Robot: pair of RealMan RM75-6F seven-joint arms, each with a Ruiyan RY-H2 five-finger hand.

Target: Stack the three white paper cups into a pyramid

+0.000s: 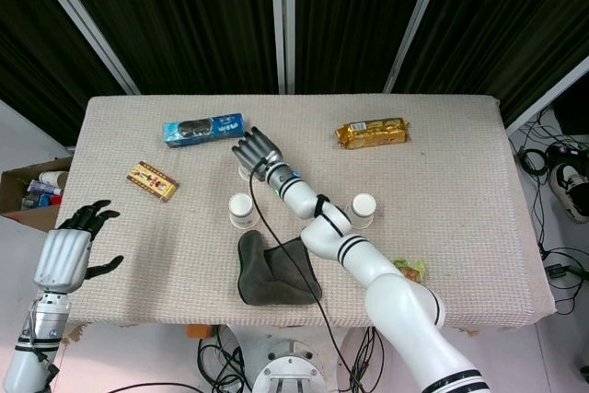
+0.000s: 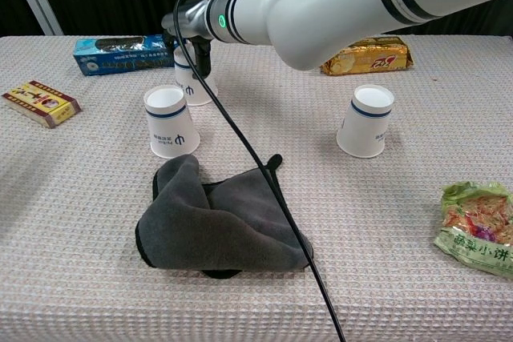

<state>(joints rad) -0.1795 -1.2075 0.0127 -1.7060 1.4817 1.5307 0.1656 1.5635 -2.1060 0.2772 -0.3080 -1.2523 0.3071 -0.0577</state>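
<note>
Three white paper cups stand upside down on the table. My right hand lies over the far cup, its dark fingers reaching down the cup's side; most of that cup is hidden in the head view. Whether the fingers grip it I cannot make out. A second cup stands just in front of it, free. The third cup stands apart to the right. My left hand hangs over the table's left edge, fingers spread, holding nothing.
A crumpled grey cloth lies before the cups, and a black cable from my right wrist trails across it. A blue biscuit box, a yellow-red box, a gold packet and a green snack bag lie around.
</note>
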